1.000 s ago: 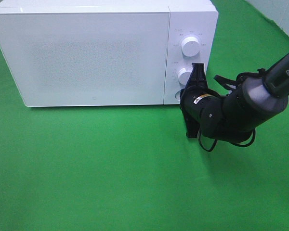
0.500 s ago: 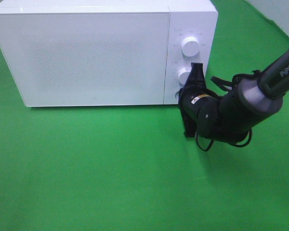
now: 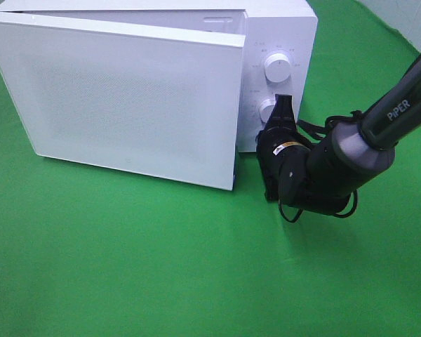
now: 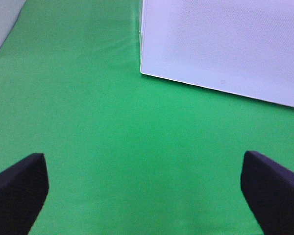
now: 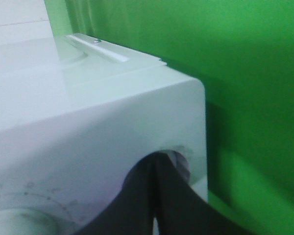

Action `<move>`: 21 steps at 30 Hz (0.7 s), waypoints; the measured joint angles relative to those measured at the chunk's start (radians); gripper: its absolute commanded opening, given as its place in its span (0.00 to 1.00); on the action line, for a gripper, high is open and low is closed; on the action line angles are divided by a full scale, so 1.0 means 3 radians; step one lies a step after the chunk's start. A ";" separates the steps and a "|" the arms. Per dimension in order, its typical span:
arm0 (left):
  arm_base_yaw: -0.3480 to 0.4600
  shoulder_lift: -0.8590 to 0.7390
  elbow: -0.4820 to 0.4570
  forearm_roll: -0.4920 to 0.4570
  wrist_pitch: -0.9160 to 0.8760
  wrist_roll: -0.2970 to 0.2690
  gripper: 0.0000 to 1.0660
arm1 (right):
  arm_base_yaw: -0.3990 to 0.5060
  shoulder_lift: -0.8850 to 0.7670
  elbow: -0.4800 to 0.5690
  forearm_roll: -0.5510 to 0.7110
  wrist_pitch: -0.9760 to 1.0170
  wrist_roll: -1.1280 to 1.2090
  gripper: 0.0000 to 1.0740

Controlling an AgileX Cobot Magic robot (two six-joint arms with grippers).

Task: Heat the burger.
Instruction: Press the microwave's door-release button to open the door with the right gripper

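Now, the shut, empty right gripper [image 5: 156,164] is touching the microwave's [image 3: 281,28] release button [image 5: 181,160], the door [image 3: 126,98] is standing ajar, the left gripper [image 4: 146,191] is hovering wide open and empty, and the burger is showing nowhere.

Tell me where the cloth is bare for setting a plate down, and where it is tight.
Bare: the broad cloth in front of the door and left of the right arm. Tight: by the panel, where the shut right gripper sits at the button beside the ajar door's free edge.
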 measured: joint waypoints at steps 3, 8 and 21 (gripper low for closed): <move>0.0000 0.0000 0.0000 0.0000 0.0000 0.0000 0.94 | -0.0007 0.0003 0.0000 0.0007 -0.0017 -0.0017 0.00; 0.0000 0.0000 0.0000 0.0000 0.0000 0.0000 0.94 | -0.0007 0.0003 0.0000 0.0007 -0.0017 -0.0027 0.00; 0.0000 0.0000 0.0000 0.0000 0.0000 0.0000 0.94 | -0.0007 0.0010 0.0000 0.0007 -0.0020 -0.0030 0.00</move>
